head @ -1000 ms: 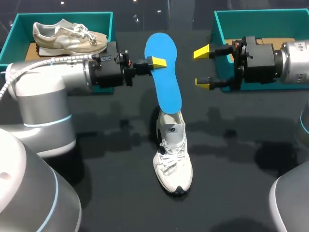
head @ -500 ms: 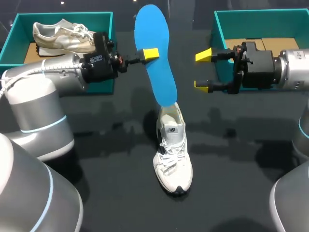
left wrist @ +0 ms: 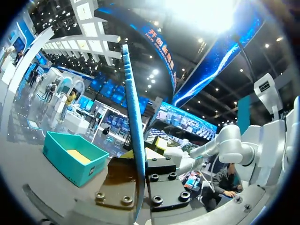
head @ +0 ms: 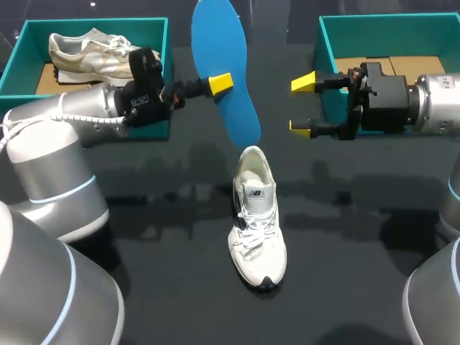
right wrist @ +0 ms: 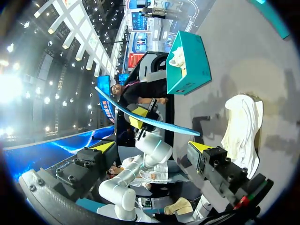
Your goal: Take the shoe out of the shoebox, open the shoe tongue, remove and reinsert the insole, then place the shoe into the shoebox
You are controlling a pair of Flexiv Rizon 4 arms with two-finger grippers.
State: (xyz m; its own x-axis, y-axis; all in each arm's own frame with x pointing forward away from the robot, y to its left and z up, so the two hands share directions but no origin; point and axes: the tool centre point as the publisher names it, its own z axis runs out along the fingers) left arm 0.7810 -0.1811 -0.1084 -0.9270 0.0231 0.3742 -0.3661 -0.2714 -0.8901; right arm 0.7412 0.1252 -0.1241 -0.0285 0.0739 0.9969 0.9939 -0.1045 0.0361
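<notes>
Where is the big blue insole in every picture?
Head view: insole held up by the left pincer, clear of the white shoe.
Left wrist view: insole edge-on in that pincer; no shoe.
Right wrist view: insole a thin blue strip ahead of the right pincer, beside the shoe.
Shared landmark: the white shoe, in head and right wrist views.

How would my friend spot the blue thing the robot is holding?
Look above the black table, by the left teal shoebox, at the left gripper. It pinches the insole above the white sneaker: the only flat, bright blue, foot-shaped thing.
</notes>
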